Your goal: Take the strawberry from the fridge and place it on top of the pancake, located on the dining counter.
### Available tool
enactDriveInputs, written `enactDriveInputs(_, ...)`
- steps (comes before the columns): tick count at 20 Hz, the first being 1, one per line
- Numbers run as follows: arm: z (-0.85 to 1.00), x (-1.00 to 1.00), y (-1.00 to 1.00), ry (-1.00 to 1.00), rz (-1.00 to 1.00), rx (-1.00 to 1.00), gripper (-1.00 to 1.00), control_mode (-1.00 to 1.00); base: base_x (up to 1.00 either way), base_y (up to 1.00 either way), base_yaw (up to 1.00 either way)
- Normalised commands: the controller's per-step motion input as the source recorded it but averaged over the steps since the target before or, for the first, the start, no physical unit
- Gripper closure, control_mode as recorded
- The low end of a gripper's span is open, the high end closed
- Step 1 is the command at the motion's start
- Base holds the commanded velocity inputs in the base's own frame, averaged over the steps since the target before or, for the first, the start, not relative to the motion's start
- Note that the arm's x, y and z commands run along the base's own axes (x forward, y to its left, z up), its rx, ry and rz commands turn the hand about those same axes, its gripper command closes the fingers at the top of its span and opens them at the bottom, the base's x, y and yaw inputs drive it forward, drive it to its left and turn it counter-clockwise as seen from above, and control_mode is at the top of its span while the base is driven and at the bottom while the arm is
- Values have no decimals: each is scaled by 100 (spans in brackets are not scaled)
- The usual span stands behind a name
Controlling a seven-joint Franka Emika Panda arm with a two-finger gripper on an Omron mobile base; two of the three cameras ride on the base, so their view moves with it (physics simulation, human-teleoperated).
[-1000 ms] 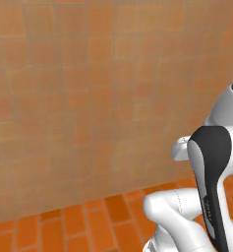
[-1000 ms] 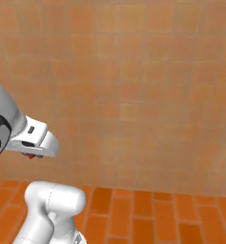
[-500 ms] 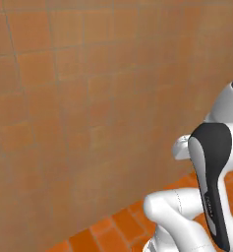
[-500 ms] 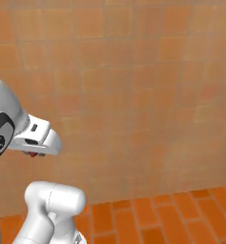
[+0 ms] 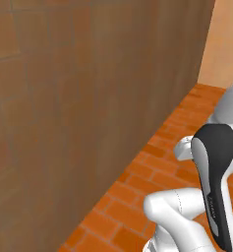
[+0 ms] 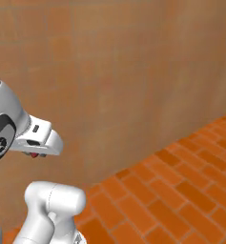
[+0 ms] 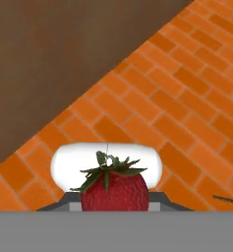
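Your strawberry (image 7: 114,189) sits right at the hand (image 7: 114,204) in the hand view, red body low in the picture with its green leafy cap pointing up. The dark finger tips are barely visible on either side of the berry, pressed against it, so the hand is pinching the strawberry. Behind the berry you see the orange brick floor (image 7: 177,108) running away on a slant, and above the floor a flat brown wall (image 7: 64,54).

In the right base view, look under the white wrist block beside the arm's big round joint: a small spot of red, the strawberry (image 6: 34,155), peeks out from beneath the hand (image 6: 35,153). The brown tiled wall (image 6: 124,81) stands behind it and meets the brick floor (image 6: 181,190) along a line that climbs to the right.

In the left base view the wall (image 5: 78,108) looms close on the left, with the brick floor (image 5: 152,172) between it and the arm.
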Motion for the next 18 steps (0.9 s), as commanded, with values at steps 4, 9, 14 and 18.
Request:
enactDriveInputs(4, 0, 0, 0, 0, 0, 0, 100, 100, 40, -48, -74)
enactDriveInputs(9, 0, 0, 0, 0, 0, 0, 100, 100, 56, -19, -73)
enactDriveInputs(14, 0, 0, 0, 0, 0, 0, 100, 100, 58, -3, -75)
enactDriveInputs(18, 0, 0, 0, 0, 0, 0, 100, 100, 77, 38, -57)
